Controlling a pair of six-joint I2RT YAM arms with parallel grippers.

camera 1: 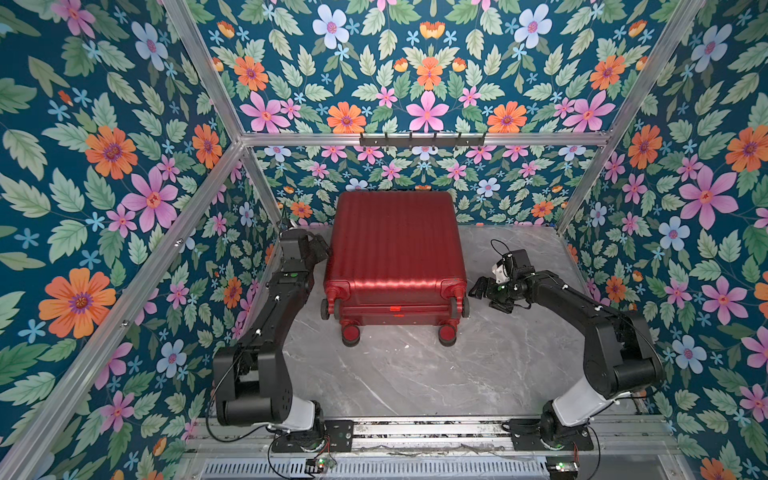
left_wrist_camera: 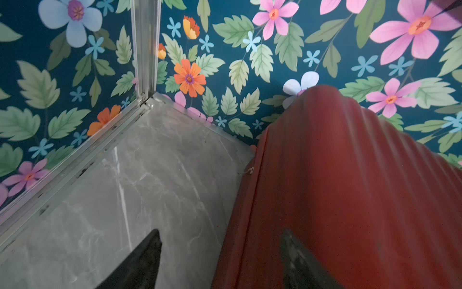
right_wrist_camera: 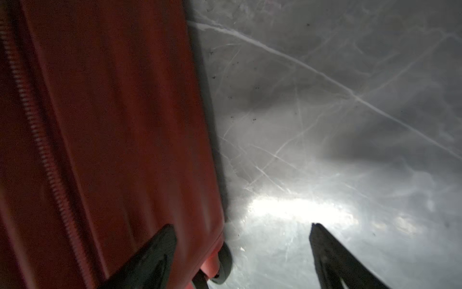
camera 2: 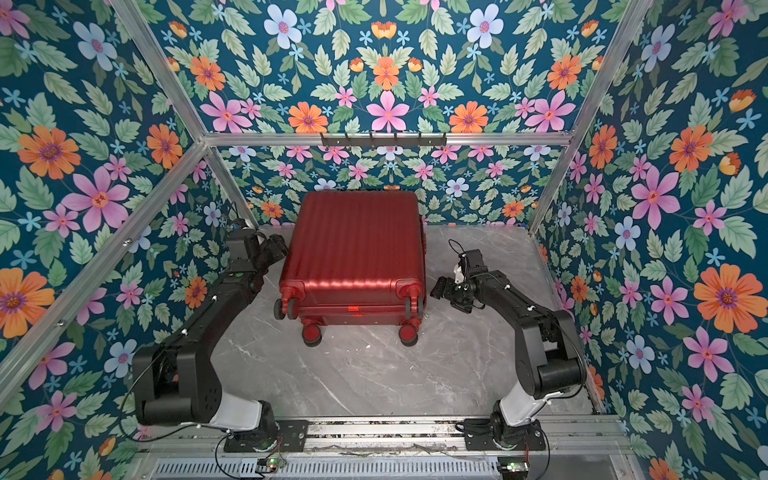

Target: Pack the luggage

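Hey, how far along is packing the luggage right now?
Done, it seems: the luggage lies shut on the table, ribbed shell up, and no loose items show beside it. In hand: nothing; the left gripper and right gripper stand open at its two sides, holding nothing. Left: perhaps only finishing the zipper, whose visible stretch in the right wrist view looks closed; the rest is hidden.

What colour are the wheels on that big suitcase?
The wheels are red with black rims, clearest in a top view.
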